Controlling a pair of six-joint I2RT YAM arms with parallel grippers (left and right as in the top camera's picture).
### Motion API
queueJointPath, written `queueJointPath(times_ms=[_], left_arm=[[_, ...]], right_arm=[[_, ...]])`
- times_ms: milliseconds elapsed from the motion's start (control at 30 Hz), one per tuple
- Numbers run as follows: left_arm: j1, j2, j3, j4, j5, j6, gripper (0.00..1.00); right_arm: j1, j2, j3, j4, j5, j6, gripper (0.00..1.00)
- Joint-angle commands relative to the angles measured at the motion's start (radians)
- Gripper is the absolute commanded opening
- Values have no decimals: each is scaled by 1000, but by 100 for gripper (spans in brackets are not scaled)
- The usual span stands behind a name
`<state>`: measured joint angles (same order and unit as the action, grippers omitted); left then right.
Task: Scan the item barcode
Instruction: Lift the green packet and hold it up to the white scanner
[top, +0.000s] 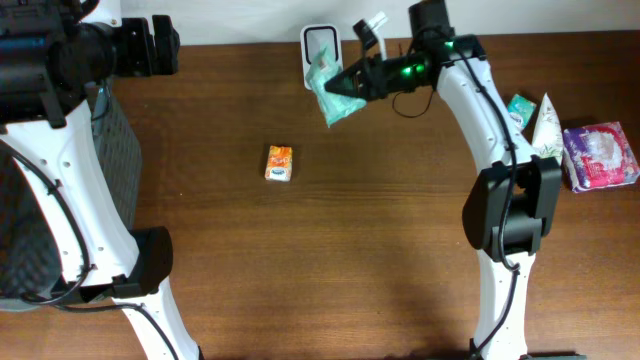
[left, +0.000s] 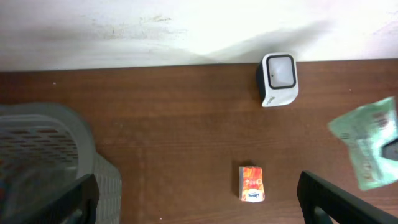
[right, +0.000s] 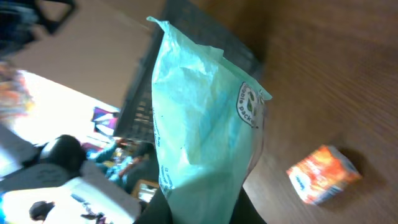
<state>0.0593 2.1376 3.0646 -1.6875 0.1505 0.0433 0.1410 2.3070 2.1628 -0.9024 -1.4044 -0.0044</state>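
Note:
My right gripper (top: 352, 84) is shut on a pale teal packet (top: 330, 96) and holds it off the table, just in front of the white barcode scanner (top: 319, 45) at the back edge. In the right wrist view the packet (right: 199, 124) fills the middle, pinched at its lower end between the dark fingers of the gripper (right: 199, 214). No barcode is visible on it. The left wrist view shows the scanner (left: 279, 78) facing up and the packet (left: 367, 143) at the right edge. My left gripper (left: 199, 211) hangs open and empty at the far left (top: 165, 45).
A small orange box (top: 279, 163) lies on the brown table left of centre, also visible from both wrists (left: 252, 183) (right: 323, 174). A grey mesh basket (top: 110, 150) stands at the left. A green packet (top: 520, 108), white pouch (top: 546, 125) and purple pack (top: 598, 155) lie at the right.

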Motion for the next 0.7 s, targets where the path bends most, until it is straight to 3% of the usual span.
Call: queueJointPath(times_ms=[0,333,367,500,667], left_arm=[[2,-4,-1,0,10,-6,99],[2,-4,-1,0,10,-6,99],[2,-4,-1,0,10,-6,99],[2,-4,-1,0,10,-6,99],[2,-4,-1,0,10,-6,99]], right_arm=[[-17,-12,18,7,-148,-18,9],[11,-12,18,24,-124,-17,9],[13,-12,18,24,-72,11,4],[55,-12,18,25,399,292,4],[153,-12,22,92,1250,278,4]])
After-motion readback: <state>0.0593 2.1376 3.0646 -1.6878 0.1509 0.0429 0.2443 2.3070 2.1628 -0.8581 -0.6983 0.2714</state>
